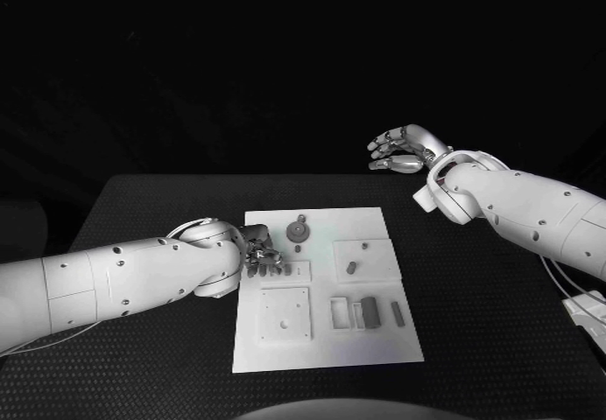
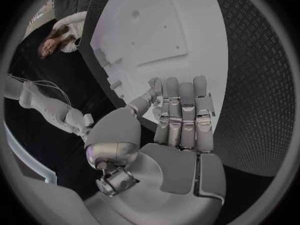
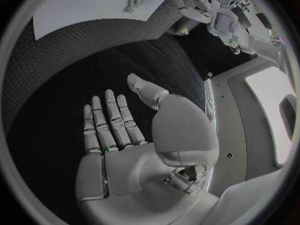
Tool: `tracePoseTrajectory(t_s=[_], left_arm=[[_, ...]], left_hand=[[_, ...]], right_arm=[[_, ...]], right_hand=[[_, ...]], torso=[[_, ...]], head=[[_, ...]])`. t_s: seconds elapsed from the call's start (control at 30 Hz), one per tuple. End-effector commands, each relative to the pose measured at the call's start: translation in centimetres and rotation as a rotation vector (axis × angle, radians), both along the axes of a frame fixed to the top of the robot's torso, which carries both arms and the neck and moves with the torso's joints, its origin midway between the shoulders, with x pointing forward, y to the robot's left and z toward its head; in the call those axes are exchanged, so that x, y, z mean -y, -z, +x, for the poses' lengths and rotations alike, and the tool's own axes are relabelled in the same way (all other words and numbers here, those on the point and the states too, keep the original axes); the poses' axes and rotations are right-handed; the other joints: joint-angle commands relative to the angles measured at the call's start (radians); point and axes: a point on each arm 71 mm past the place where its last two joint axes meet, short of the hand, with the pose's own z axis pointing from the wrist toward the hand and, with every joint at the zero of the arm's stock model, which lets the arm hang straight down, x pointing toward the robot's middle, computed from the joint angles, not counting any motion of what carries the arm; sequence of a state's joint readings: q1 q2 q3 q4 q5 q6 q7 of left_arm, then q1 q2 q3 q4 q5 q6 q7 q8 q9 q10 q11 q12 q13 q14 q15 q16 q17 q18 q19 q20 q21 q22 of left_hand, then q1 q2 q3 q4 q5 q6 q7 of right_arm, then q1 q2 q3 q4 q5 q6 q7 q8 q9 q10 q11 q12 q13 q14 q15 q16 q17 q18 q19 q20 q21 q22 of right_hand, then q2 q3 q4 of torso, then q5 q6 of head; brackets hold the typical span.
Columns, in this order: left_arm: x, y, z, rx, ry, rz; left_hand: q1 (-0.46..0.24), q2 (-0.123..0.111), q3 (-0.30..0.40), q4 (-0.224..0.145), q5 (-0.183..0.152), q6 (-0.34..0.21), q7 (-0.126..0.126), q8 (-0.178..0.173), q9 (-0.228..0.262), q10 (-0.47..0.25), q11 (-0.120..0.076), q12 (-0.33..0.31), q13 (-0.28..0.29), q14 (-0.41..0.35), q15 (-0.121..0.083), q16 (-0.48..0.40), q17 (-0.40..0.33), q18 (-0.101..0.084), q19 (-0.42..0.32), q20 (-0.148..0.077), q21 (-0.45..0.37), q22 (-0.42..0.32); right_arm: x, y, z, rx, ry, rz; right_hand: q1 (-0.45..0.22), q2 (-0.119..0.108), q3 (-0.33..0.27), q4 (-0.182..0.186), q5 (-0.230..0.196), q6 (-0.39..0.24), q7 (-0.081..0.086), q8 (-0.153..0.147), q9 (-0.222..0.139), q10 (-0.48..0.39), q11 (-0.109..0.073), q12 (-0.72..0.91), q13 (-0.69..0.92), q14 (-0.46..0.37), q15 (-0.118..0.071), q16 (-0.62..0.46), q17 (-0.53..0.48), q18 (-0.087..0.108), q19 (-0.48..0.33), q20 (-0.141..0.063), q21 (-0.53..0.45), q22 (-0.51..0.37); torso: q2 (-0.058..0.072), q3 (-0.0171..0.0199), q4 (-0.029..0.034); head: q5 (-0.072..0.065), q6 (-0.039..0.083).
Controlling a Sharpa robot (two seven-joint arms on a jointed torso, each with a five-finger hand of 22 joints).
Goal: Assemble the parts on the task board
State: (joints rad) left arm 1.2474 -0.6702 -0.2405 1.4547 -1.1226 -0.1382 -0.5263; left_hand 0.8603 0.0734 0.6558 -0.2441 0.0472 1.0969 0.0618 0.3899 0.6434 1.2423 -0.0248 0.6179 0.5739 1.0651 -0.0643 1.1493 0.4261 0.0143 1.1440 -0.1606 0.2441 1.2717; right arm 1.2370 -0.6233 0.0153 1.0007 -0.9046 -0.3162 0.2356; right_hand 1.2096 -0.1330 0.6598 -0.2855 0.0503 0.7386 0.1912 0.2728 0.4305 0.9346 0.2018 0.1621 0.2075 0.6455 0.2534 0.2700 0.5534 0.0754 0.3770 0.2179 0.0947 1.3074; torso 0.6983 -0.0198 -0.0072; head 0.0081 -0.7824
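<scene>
I have the left robot hand (image 1: 257,255) at the task board's (image 1: 379,346) left edge; whether it grips a part, I cannot tell. The right robot hand (image 1: 402,149) hovers open, empty. Next, I judge: the left hand opens.

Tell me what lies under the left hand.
The left hand hovers over the task board's left edge, beside a round part. Whatever sits directly beneath its fingers is covered.

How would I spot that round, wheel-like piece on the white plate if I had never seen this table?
Start at the white task board in the middle of the black table. Look to its far edge, just beyond the left hand at the board's left side. The round grey part lies there, the only disc-shaped piece; its neighbours are square plates and small blocks.
</scene>
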Motion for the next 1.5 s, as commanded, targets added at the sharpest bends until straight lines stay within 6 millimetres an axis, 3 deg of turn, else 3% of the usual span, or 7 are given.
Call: tracePoseTrajectory(t_s=[0.03, 1.17, 1.5], left_arm=[[-0.1, 0.3, 0.0, -0.001, 0.014, 0.051], [-1.0, 0.7, 0.4, 0.022, -0.012, 0.116], [-0.9, 0.9, 0.2, 0.006, -0.001, 0.116]], left_hand=[[-0.003, -0.002, 0.003, 0.001, 0.003, 0.008, -0.003, 0.003, 0.001, 0.023, -0.014, 0.002, 0.001, 0.010, -0.001, 0.007, 0.003, -0.001, 0.009, 0.000, 0.005, 0.003], [-0.007, -0.013, 0.005, -0.001, 0.004, 0.017, -0.009, 0.003, -0.003, 0.036, -0.024, 0.032, 0.024, 0.034, -0.027, 0.068, 0.025, -0.001, 0.040, -0.024, 0.047, 0.059], [-0.017, -0.026, 0.001, 0.011, 0.003, 0.019, -0.009, 0.003, -0.004, 0.036, -0.025, 0.034, 0.026, 0.033, -0.031, 0.081, 0.026, -0.003, 0.042, -0.028, 0.055, 0.060]], right_arm=[[-0.2, 0.0, -0.1, -0.002, -0.018, -0.001], [-0.1, 0.0, 0.0, -0.002, -0.016, -0.001], [-0.2, 0.0, 0.0, -0.003, -0.017, -0.001]], right_hand=[[-0.010, 0.002, -0.004, 0.001, -0.001, -0.007, 0.039, 0.004, -0.002, -0.007, -0.001, 0.003, -0.001, -0.010, 0.000, -0.004, -0.001, -0.013, -0.008, -0.002, 0.004, 0.027], [-0.010, 0.002, -0.003, 0.000, -0.001, -0.008, 0.039, 0.005, -0.002, -0.007, -0.001, 0.004, -0.003, -0.011, 0.000, -0.004, -0.001, -0.014, -0.009, -0.003, 0.005, 0.027], [-0.010, 0.002, -0.003, 0.000, -0.001, -0.008, 0.039, 0.005, -0.002, -0.007, -0.001, 0.004, -0.003, -0.011, 0.000, -0.004, -0.001, -0.014, -0.009, -0.003, 0.006, 0.027]], torso=[[0.000, 0.0006, 0.0003], [0.000, 0.0007, -0.0001], [0.000, 0.0006, -0.0006]], head=[[0.001, -0.003], [0.004, -0.007], [0.002, -0.009]])
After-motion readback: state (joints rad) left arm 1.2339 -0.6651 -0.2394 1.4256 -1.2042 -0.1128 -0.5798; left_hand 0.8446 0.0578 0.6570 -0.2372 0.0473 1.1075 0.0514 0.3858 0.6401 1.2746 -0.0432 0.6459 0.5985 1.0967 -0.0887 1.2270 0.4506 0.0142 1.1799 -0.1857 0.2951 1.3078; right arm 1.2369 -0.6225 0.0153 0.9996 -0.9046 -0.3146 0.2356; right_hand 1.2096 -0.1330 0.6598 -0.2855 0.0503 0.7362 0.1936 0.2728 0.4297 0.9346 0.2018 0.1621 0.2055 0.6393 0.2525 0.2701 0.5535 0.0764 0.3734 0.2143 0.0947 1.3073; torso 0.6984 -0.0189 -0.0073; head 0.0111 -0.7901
